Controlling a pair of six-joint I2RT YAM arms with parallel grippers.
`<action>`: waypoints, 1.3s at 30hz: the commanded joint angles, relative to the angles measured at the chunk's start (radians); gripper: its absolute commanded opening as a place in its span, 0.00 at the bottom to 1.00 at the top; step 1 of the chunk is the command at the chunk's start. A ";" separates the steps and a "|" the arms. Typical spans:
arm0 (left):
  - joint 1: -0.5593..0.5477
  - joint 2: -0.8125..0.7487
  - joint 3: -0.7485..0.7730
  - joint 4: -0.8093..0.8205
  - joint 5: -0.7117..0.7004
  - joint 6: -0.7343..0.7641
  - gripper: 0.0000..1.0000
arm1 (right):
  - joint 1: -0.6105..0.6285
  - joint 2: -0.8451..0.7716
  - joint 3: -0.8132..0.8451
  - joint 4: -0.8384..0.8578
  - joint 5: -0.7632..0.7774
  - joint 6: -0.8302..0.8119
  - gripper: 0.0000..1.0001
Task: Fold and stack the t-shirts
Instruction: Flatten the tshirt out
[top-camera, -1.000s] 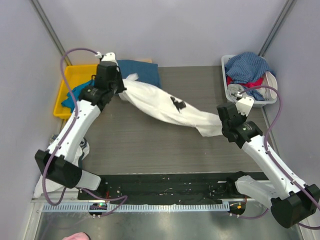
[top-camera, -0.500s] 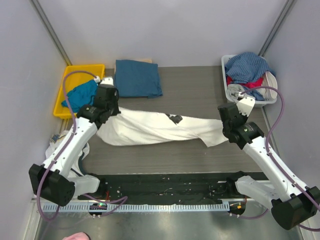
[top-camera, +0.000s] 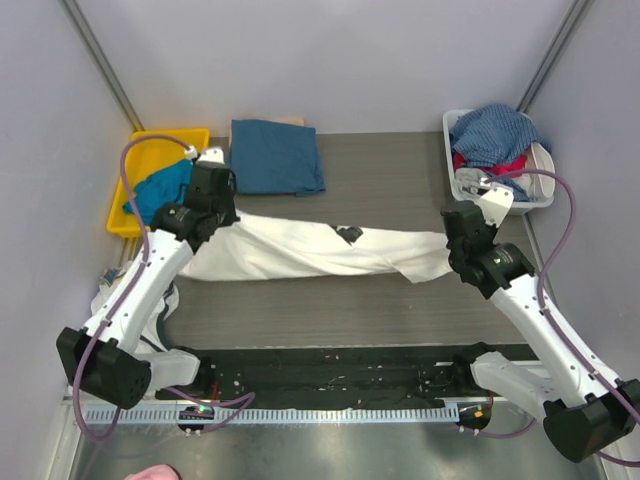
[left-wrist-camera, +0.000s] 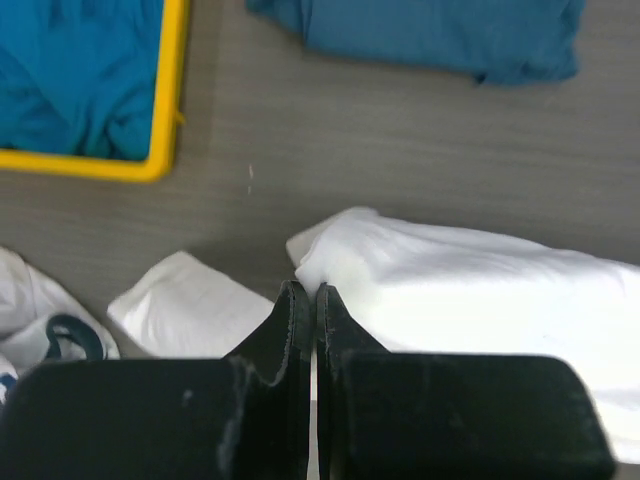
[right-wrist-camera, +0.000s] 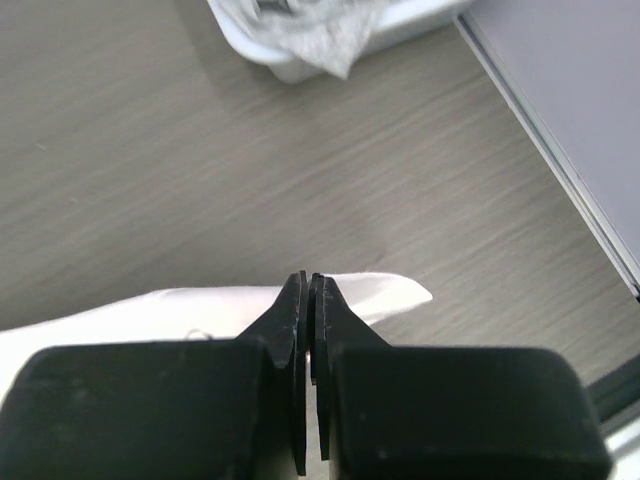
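- Desk (top-camera: 400, 310): grey wood-grain top carrying everything. Yellow tray (top-camera: 130, 165) hangs at the far-left edge; white basket (top-camera: 455, 185) of mixed clothes sits at the far-right corner.
- White t-shirt (top-camera: 300, 255): bunched into a long band across mid-desk, running from left edge to right edge, black print (top-camera: 350, 235) showing on top. Not flat, so in my view the fold isn't started.
- Dark blue t-shirt (top-camera: 275, 155): folded into a rectangle at the far edge, beside the tray. Probably the stack base.
- Left gripper (left-wrist-camera: 305, 300): fingers pressed together, pinching the left end of the white t-shirt.
- Right gripper (right-wrist-camera: 308, 290): fingers pressed together on the shirt's right end; a pointed white flap sticks out just past them.
- Handling: light, limp cotton with no stiffness; it sags and twists between the two grips. Likely needs tension from both ends to spread. Better holds would be corners at hem or shoulders, not a bunched wad.
- Risk: thin fabric could slip from a shallow pinch under pull.
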 joint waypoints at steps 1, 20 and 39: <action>0.011 0.019 0.179 0.000 -0.058 0.073 0.00 | -0.006 -0.058 0.110 0.097 0.015 -0.060 0.01; 0.012 -0.024 0.571 -0.145 -0.099 0.159 0.00 | -0.004 -0.077 0.366 0.204 -0.030 -0.269 0.01; 0.012 -0.091 0.483 -0.201 -0.053 0.147 0.00 | -0.004 -0.100 0.379 0.133 -0.053 -0.252 0.01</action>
